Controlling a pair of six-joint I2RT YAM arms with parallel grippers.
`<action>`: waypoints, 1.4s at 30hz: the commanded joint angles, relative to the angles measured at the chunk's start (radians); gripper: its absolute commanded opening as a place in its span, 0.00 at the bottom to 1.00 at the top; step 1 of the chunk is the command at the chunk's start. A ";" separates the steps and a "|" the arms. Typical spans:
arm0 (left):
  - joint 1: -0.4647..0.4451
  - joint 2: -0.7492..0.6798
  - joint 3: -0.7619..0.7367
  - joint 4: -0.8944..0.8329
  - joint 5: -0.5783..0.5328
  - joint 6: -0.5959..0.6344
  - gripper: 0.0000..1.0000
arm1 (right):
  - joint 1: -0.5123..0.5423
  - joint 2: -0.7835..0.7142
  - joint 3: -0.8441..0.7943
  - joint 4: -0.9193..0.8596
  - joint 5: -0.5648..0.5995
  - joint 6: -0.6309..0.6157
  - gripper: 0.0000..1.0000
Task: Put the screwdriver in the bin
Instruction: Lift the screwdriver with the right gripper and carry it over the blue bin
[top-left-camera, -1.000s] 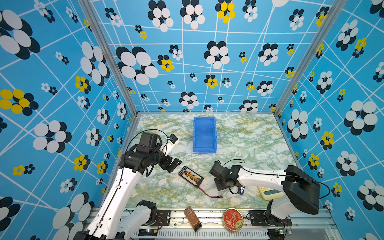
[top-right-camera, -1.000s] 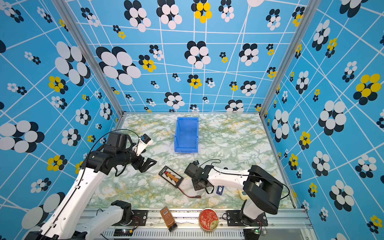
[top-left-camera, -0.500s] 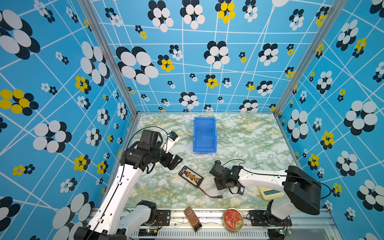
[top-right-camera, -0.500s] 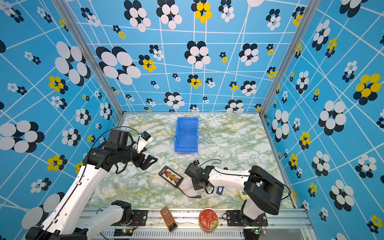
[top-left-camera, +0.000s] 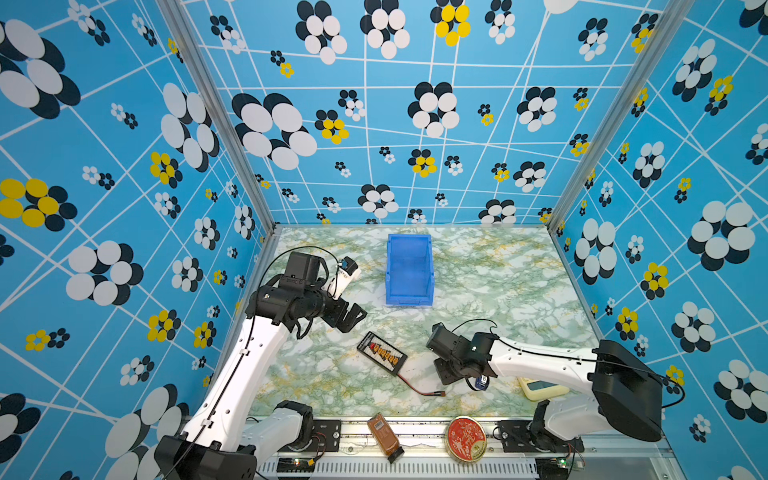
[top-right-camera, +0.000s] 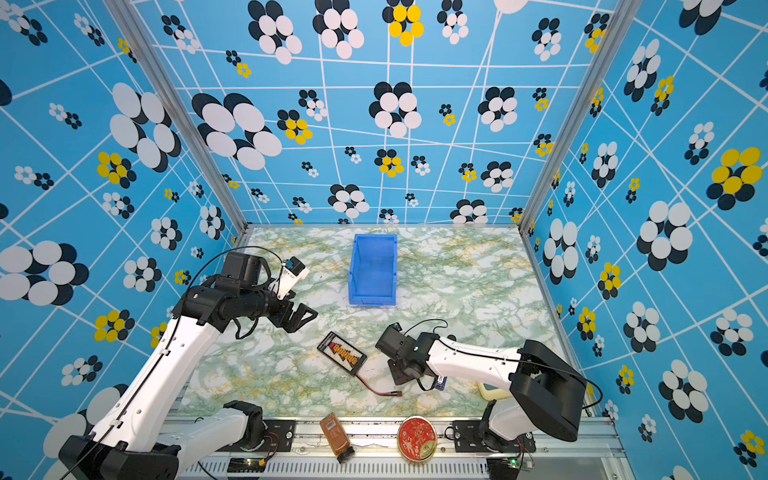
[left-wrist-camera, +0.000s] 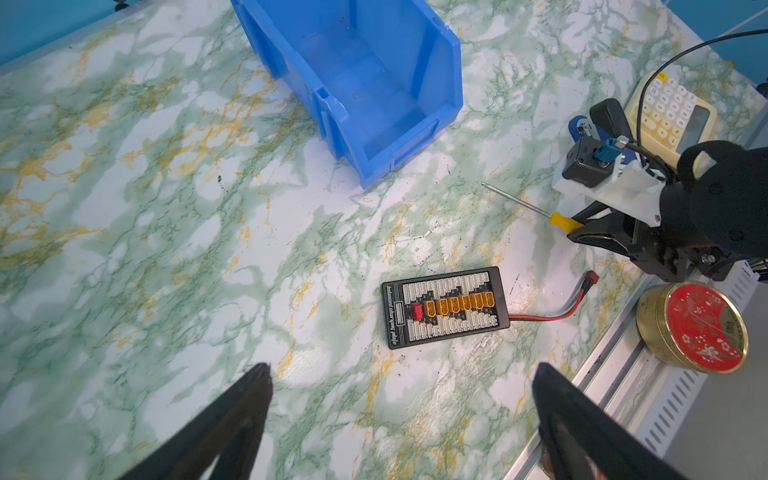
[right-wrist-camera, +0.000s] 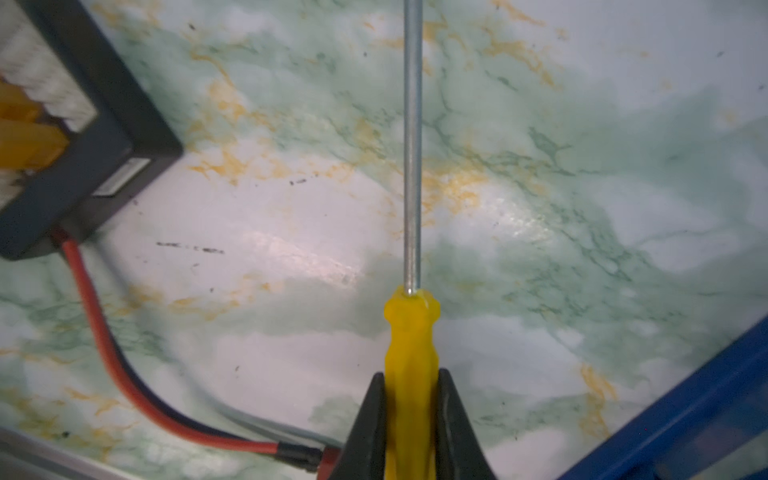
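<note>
The screwdriver (right-wrist-camera: 411, 332) has a yellow handle and a thin silver shaft (left-wrist-camera: 515, 199), and it lies low over the marble table. My right gripper (right-wrist-camera: 411, 376) is shut on the handle, one black finger on each side; the left wrist view also shows this gripper (left-wrist-camera: 582, 226). In both top views the wrist (top-left-camera: 451, 365) hides the screwdriver. The blue bin (top-left-camera: 390, 270) (top-right-camera: 353, 270) (left-wrist-camera: 440, 83) stands empty at the back middle, beyond the shaft's tip. My left gripper (top-left-camera: 353, 318) (left-wrist-camera: 401, 370) hangs open over the table, left of the bin, holding nothing.
A black charging board (top-left-camera: 381, 353) (left-wrist-camera: 444, 307) with a red wire lies between the arms. A round red tin (top-left-camera: 466, 438) and a brown bottle (top-left-camera: 384, 434) rest on the front rail. A cream calculator (left-wrist-camera: 673, 112) and a blue object (top-left-camera: 482, 380) sit beside the right arm.
My left gripper has drifted a little toward the bin. The right arm has shifted to the right in the top views.
</note>
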 joint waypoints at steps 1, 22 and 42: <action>-0.007 0.001 0.031 -0.017 0.000 -0.005 0.99 | 0.002 -0.044 0.054 -0.072 -0.042 -0.068 0.11; 0.000 -0.109 0.014 0.006 0.056 -0.058 0.99 | -0.329 0.407 0.839 -0.208 -0.120 -0.281 0.15; 0.037 -0.135 0.003 0.031 0.138 -0.104 0.99 | -0.384 0.908 1.348 -0.302 -0.038 -0.307 0.14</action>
